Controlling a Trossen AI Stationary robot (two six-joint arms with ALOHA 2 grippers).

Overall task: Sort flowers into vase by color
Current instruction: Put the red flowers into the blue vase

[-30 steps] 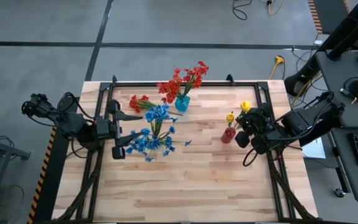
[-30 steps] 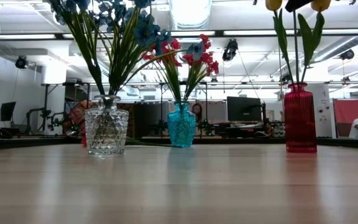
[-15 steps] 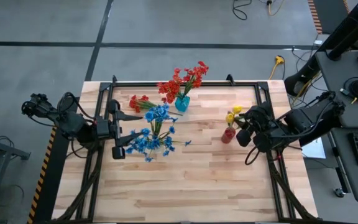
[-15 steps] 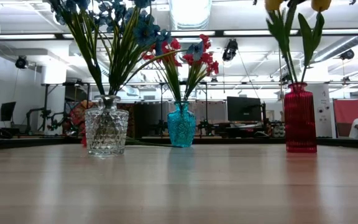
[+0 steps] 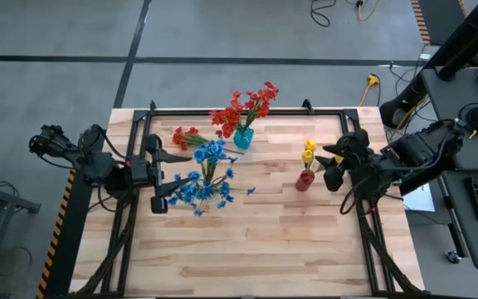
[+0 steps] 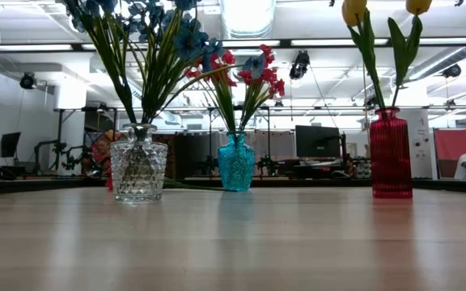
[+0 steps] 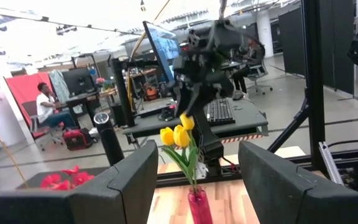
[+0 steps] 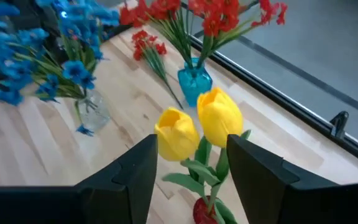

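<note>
Three yellow tulips [image 8: 197, 124] stand with their stalks in a small red vase [image 5: 304, 180] at the table's right. My right gripper [image 8: 191, 186] hovers above and to the right of them, open, one finger on either side of the stalks and clear of them. Blue flowers [image 5: 206, 174] fill a clear glass vase [image 6: 138, 170]. Red flowers [image 5: 243, 108] stand in a teal vase [image 6: 236, 162]. One red stem [image 5: 187, 137] lies flat on the table. My left gripper [image 5: 158, 176] waits open at the table's left, pointing level across it.
Black frame rails [image 5: 222, 110] run along the table's far, left and right edges. The near half of the wooden table [image 5: 247, 249] is bare. A cable [image 5: 345, 203] hangs from the right arm. Desks, screens and a seated person [image 7: 45, 102] are in the room beyond.
My right gripper has opened, let go of the yellow tulips, and risen a little. One tulip head has swung leftward to rest beside the others; the stalks now lean in the red vase.
</note>
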